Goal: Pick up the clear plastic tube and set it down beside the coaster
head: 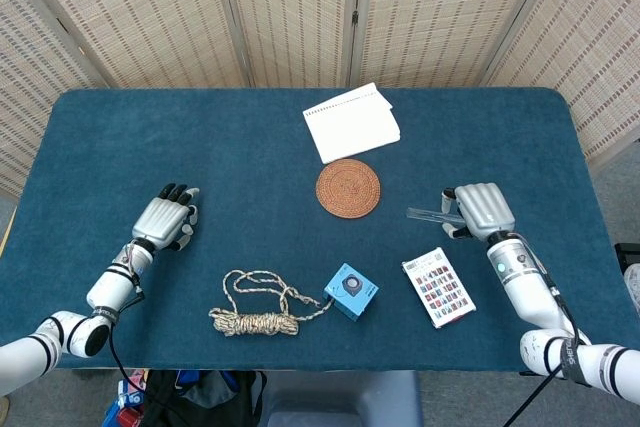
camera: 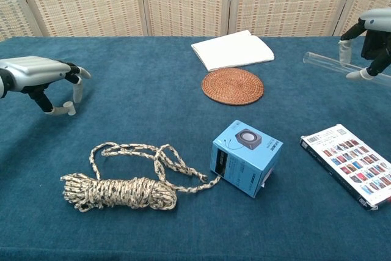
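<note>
A: Two hands over the table [head: 250, 147]; the right hand [head: 482, 209] holds the clear plastic tube [camera: 336, 64] in the air, fingers closed on it.

B: Tube location?

A: Held above the cloth at 3 o'clock from the coaster [head: 348, 188], well apart; notebook [head: 351, 122] at the coaster's 12.

B: Left?

A: Left hand [head: 165, 219] holds nothing, fingers loosely curled, at 9 o'clock; rope [camera: 119, 184] and blue box [camera: 245, 158] near 6.
</note>
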You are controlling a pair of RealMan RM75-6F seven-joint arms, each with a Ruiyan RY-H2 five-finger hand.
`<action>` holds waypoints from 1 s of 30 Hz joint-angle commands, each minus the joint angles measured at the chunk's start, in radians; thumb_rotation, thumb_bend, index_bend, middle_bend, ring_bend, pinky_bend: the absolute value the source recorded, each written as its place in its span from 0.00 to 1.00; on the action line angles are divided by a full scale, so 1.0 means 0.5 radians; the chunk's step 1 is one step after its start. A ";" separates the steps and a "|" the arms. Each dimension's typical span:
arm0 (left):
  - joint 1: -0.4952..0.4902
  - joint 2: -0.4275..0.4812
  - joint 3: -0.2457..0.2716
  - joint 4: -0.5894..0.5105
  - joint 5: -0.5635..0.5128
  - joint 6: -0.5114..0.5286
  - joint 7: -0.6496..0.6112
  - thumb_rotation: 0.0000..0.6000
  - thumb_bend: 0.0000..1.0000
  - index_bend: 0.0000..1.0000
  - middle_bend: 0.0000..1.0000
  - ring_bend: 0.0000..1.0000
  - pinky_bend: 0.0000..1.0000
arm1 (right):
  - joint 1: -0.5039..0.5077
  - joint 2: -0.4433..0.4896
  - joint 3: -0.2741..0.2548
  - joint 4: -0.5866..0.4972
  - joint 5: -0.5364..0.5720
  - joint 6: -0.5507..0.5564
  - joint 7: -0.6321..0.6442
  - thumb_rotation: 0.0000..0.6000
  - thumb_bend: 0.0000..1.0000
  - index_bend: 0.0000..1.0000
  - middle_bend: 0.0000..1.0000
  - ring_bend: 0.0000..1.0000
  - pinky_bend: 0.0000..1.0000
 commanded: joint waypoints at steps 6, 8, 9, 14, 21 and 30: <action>0.001 -0.006 -0.008 0.024 -0.008 -0.021 -0.010 1.00 0.33 0.43 0.00 0.00 0.00 | 0.005 -0.008 0.003 0.016 0.002 -0.013 0.005 1.00 0.96 0.74 1.00 1.00 1.00; 0.001 -0.007 -0.010 0.028 -0.007 -0.024 -0.010 1.00 0.33 0.43 0.00 0.00 0.00 | 0.006 -0.008 0.004 0.017 0.001 -0.015 0.006 1.00 0.96 0.74 1.00 1.00 1.00; 0.002 -0.007 -0.010 0.029 -0.006 -0.024 -0.010 1.00 0.33 0.43 0.00 0.00 0.00 | 0.006 -0.008 0.004 0.018 0.001 -0.016 0.006 1.00 0.96 0.74 1.00 1.00 1.00; 0.002 -0.008 -0.013 0.032 -0.007 -0.032 -0.012 1.00 0.33 0.44 0.00 0.00 0.00 | 0.006 -0.008 0.004 0.021 0.003 -0.020 0.008 1.00 0.96 0.74 1.00 1.00 1.00; 0.002 -0.011 -0.021 0.031 -0.006 -0.029 -0.011 1.00 0.33 0.45 0.00 0.00 0.00 | 0.006 -0.009 0.004 0.026 0.002 -0.024 0.012 1.00 0.96 0.74 1.00 1.00 1.00; 0.002 -0.016 -0.025 0.044 0.001 -0.027 -0.010 1.00 0.33 0.46 0.00 0.00 0.00 | 0.007 -0.018 0.002 0.043 0.003 -0.036 0.020 1.00 0.96 0.74 1.00 1.00 1.00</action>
